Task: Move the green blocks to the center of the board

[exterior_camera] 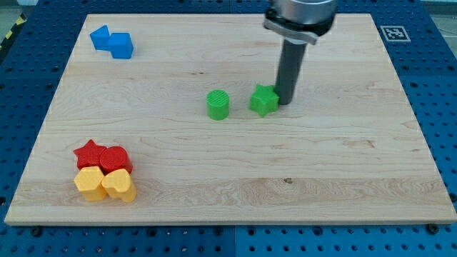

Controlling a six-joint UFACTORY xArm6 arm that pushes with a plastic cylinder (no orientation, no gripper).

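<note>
A green cylinder block [218, 104] stands near the middle of the wooden board [343, 171]. A green star-shaped block [263, 100] sits just to its right, a small gap between them. My tip [286, 102] is at the right side of the green star block, touching or almost touching it. The dark rod rises from there to the arm's grey end at the view's top.
Two blue blocks [112, 41] lie together at the board's top left. At the bottom left, two red blocks [102, 155] sit above two yellow blocks [106, 184] in a tight cluster. A tag marker [393, 33] is at the top right corner.
</note>
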